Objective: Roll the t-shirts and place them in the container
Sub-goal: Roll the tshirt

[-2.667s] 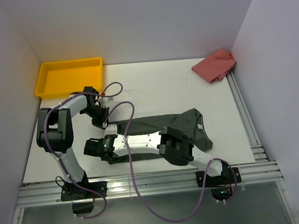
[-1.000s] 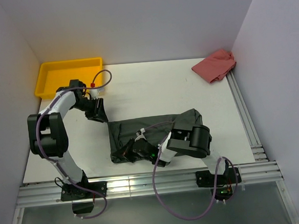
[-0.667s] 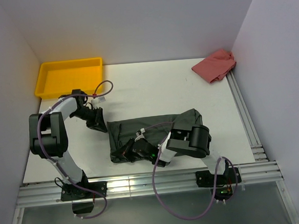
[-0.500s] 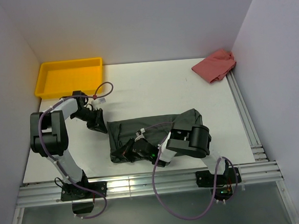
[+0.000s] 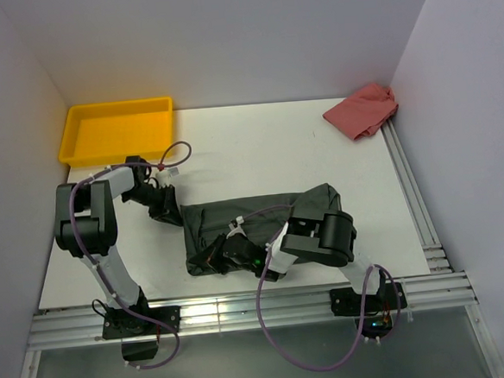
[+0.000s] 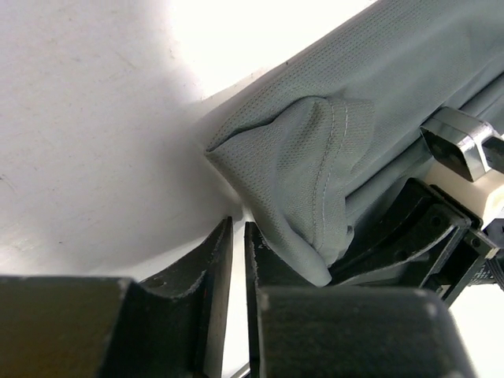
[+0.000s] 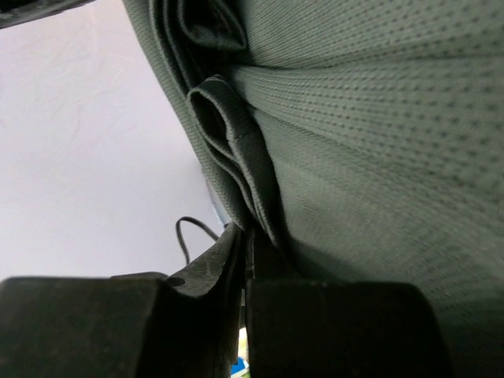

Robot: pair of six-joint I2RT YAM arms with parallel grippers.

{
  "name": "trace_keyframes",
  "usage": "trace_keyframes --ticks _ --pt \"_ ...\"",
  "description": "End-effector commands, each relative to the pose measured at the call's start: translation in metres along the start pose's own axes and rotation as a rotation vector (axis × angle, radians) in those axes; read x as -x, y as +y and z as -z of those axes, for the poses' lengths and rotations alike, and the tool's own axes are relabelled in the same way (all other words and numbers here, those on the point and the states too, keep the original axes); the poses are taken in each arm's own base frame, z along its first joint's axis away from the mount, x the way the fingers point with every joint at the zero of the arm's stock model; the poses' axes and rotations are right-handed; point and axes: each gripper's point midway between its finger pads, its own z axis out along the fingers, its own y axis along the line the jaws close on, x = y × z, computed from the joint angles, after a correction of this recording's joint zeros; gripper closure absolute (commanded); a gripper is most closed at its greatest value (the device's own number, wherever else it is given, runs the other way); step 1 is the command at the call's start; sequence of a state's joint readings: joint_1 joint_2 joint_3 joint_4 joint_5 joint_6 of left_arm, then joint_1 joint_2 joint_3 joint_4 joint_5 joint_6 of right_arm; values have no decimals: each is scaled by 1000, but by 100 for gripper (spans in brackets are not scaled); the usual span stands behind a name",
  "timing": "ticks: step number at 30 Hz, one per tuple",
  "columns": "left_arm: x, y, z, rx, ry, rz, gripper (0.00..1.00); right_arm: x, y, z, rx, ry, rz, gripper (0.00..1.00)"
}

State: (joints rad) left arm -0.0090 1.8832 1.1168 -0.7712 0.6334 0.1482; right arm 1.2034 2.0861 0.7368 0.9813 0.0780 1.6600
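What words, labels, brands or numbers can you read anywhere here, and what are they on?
None can be read. The dark grey t-shirt, the yellow tray and the pink cloth show no print, and any markings on the arms are too small to make out.

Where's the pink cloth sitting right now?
In the top view, the pink cloth lies crumpled at the table's far right corner, well beyond the grey t-shirt.

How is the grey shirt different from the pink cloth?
The grey shirt is dark; the pink cloth is light. The grey shirt lies near the front, the pink cloth in the far right corner. The right gripper pinches the grey shirt; nothing touches the pink cloth. Both are rumpled fabric on the table.
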Motion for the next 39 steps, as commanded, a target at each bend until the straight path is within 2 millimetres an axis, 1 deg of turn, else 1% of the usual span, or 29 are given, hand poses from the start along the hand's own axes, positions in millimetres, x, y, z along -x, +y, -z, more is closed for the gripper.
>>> trace_keyframes --ticks 1,4,13,23,26,27,35,38,39 --pt "16 -11 8 -2 -50 -39 82 4 5 -1 -30 -24 22 100" --pt "16 -15 7 2 -43 -52 80 4 4 -2 -43 -30 37 100" --pt "20 -32 11 7 -57 -93 81 4 6 -1 -71 -42 72 100" --pt "23 -40 15 28 -71 -116 81 6 9 -1 -101 -64 103 100" --pt "22 -44 14 29 -69 -127 81 7 6 1 -122 -71 116 100" --pt "23 -44 14 33 -72 -129 81 7 10 2 -116 -75 118 100" --pt "26 -49 20 56 -88 -153 80 7 10 3 -118 -85 124 100" --pt "26 -49 20 54 -87 -160 76 7 10 5 -117 -90 126 100" --pt "26 -50 21 54 -89 -164 70 7 12 5 -113 -93 123 100"
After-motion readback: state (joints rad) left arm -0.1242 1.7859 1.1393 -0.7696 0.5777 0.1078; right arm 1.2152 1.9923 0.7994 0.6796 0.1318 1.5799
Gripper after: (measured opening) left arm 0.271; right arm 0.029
